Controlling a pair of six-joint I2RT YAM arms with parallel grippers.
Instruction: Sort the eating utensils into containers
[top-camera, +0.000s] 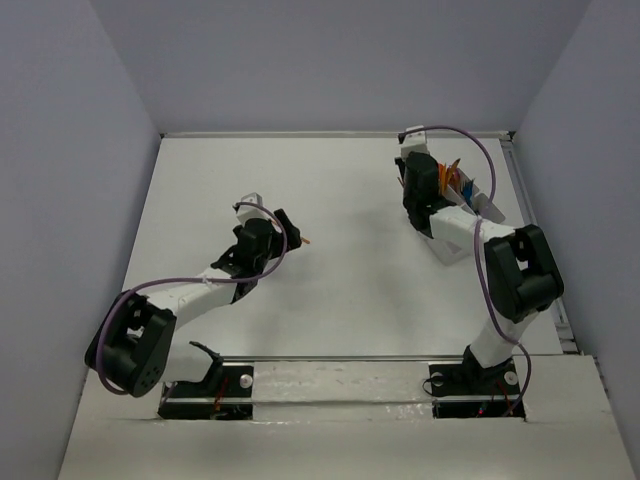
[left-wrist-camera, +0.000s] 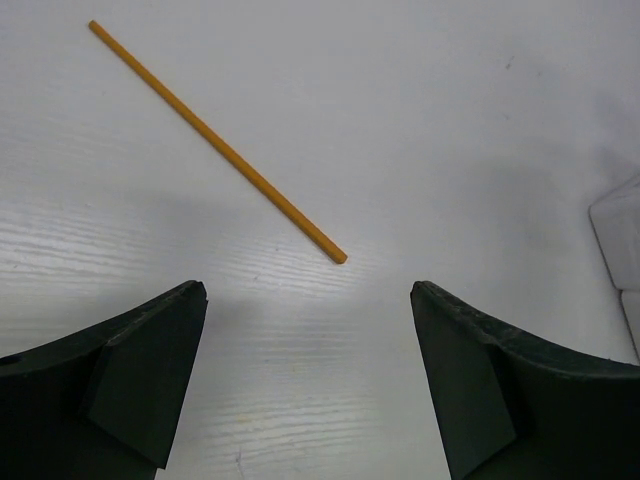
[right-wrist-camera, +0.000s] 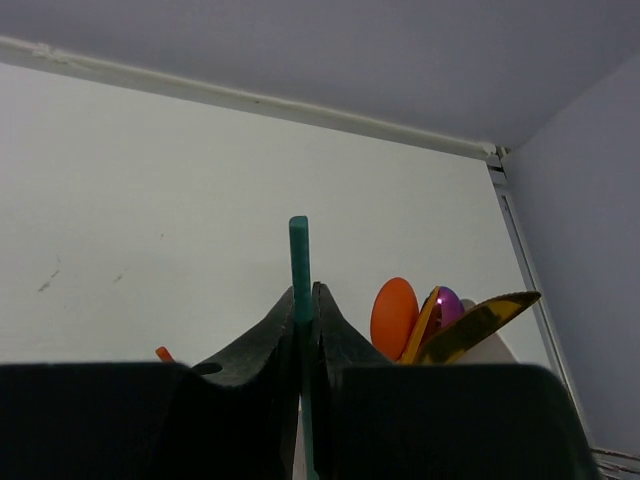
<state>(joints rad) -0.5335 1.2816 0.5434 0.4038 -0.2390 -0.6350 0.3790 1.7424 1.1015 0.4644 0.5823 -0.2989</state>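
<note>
- While the right end effector (right-wrist-camera: 305, 300) was pressed together on a teal utensil (right-wrist-camera: 299, 250), holding it upright, the step looked like delivery beside the orange spoon (right-wrist-camera: 394, 315) and other stood-up pieces. Lowering it into the matching compartment probably came next.
- Right arm was stretched toward the counter's (top-camera: 350, 300) far right corner.
- Left end effector (left-wrist-camera: 308, 290) hung spread, angled down, just short of an orange stick (left-wrist-camera: 220, 145) lying flat.

Table top (left-wrist-camera: 420, 110): white, matt, fine streaked grain (paint-like, laminate not excluded). Orange stick (left-wrist-camera: 215, 142): smooth, plastic-looking, low sheen. Fingers (left-wrist-camera: 140, 380) of the left gripper (left-wrist-camera: 308, 292): dark, matt, slightly grainy. Teal utensil handle (right-wrist-camera: 299, 260): smooth matt plastic. Orange spoon bowl (right-wrist-camera: 393, 312): glossy plastic, faintly translucent.
</note>
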